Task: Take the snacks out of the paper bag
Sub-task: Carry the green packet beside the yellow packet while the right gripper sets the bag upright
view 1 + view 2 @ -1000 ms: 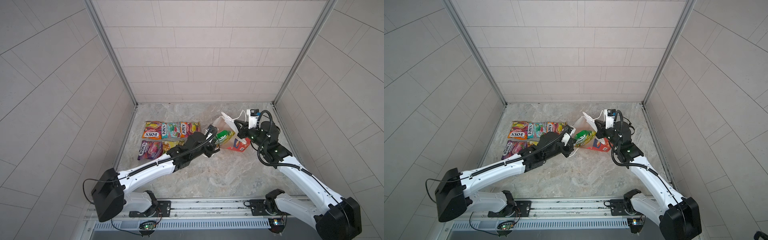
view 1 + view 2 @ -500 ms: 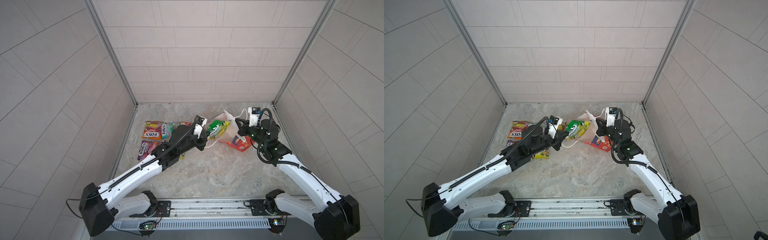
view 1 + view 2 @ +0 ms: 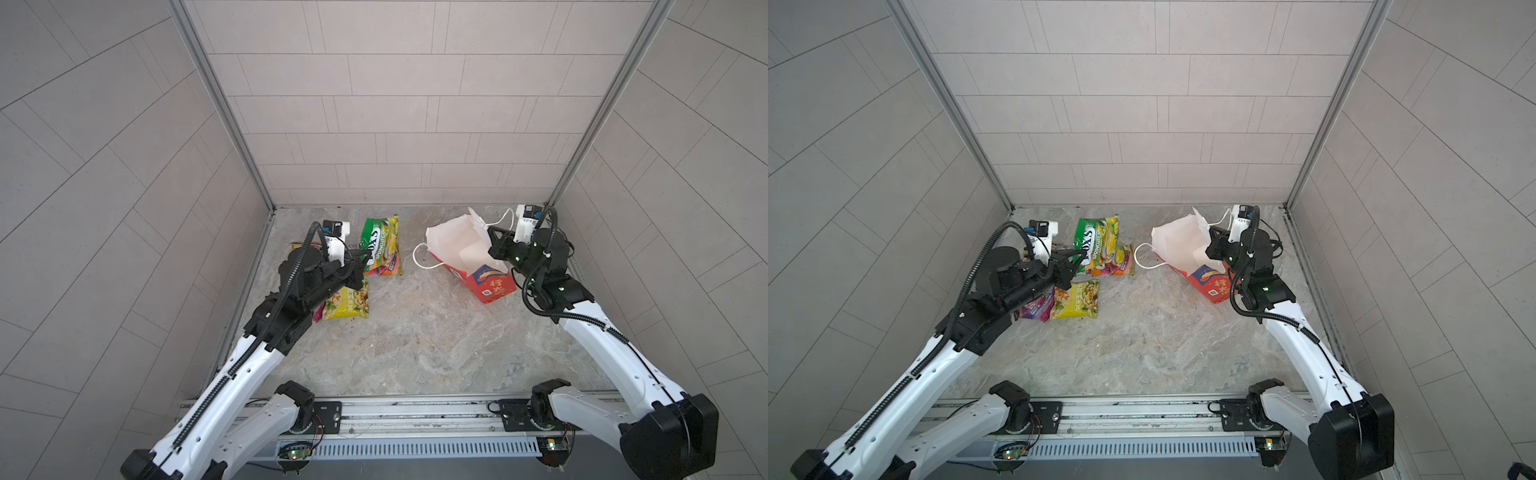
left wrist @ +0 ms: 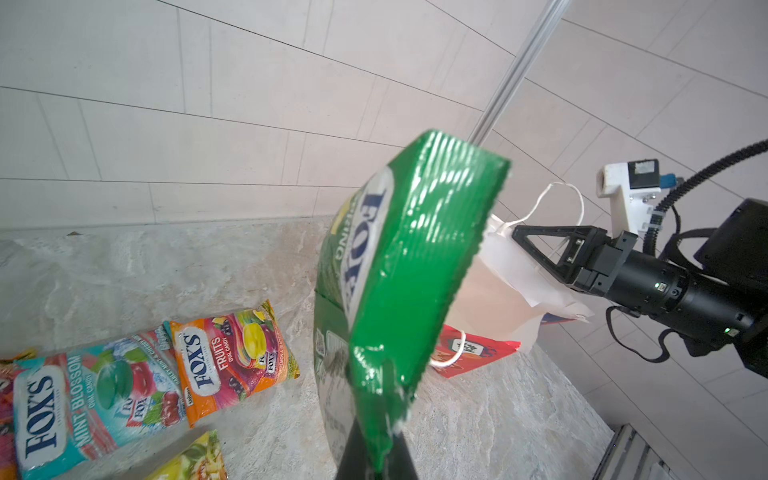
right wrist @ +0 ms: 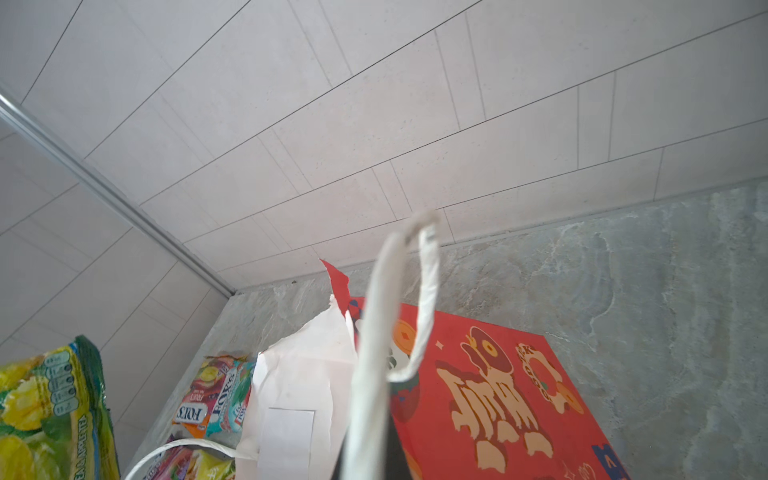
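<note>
Starting big, we see the paper bag [image 3: 465, 253] lying tipped at the right middle of a top view, white mouth open leftward. The snacks [image 3: 347, 305] lie on the floor [image 3: 415, 332] at the left middle. One green packet [image 3: 380, 245] sticks up over them. Our right gripper [image 3: 492, 237] pinches the bag's top edge, we think so it does not slide. Our left gripper [image 3: 358, 262] clamps the green packet's edge, ready to set it down.

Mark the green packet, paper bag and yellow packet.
green packet [image 3: 375, 244]: in a top view, white logo.
paper bag [image 3: 453, 249]: in a top view, white inner wall.
yellow packet [image 3: 347, 303]: in a top view, its middle.
</note>
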### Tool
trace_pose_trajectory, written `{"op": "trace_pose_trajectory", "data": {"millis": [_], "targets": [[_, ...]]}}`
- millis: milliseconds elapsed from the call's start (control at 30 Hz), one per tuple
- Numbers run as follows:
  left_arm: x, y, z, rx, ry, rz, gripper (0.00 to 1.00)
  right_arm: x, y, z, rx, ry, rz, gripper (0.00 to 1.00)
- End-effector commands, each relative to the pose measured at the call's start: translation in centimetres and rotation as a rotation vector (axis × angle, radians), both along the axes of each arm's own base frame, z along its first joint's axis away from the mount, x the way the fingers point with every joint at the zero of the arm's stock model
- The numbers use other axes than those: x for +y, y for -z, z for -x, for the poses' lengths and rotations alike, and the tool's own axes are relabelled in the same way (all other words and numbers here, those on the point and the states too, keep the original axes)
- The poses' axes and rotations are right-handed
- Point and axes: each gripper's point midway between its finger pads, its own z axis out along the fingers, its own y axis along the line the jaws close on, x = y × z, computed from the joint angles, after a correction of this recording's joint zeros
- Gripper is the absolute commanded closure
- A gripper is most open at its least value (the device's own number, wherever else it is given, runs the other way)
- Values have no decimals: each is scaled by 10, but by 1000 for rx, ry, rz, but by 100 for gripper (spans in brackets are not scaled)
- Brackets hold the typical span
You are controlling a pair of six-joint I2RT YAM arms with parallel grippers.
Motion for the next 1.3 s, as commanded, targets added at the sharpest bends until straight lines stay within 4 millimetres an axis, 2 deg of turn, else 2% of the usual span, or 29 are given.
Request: {"op": "trace_pose_trajectory", "data": {"millis": [0,133,300,467,567,667,800,967,1167,1267], "targets": [[10,13,2,90,-25,72,100,-5,-7,-5,25,33,-87,100],[10,50,4,214,-9,66,100,-6,-10,-11,41,47,-103,100],[-8,83,5,294,79,121,100,-5,-20,-20,29,50,-183,100],[-23,103,-1,341,134,184,100,10,-38,-31,4,-3,-343,100],[-34,110,-8,348,175,267,100,15,-43,-38,0,-19,-460,100],[-40,129,-17,403,169,299,100,17,-45,-44,-10,-24,-585,100],[-39,162,-22,488,130,267,100,17,-36,-51,8,-8,-687,100],[-36,193,-24,555,99,219,100,24,-24,-62,32,-10,-810,100],[-37,219,-25,619,93,187,100,36,-13,-69,73,-16,-863,100],[-26,232,-23,658,36,116,100,39,-6,-68,83,-10,-873,100]]}}
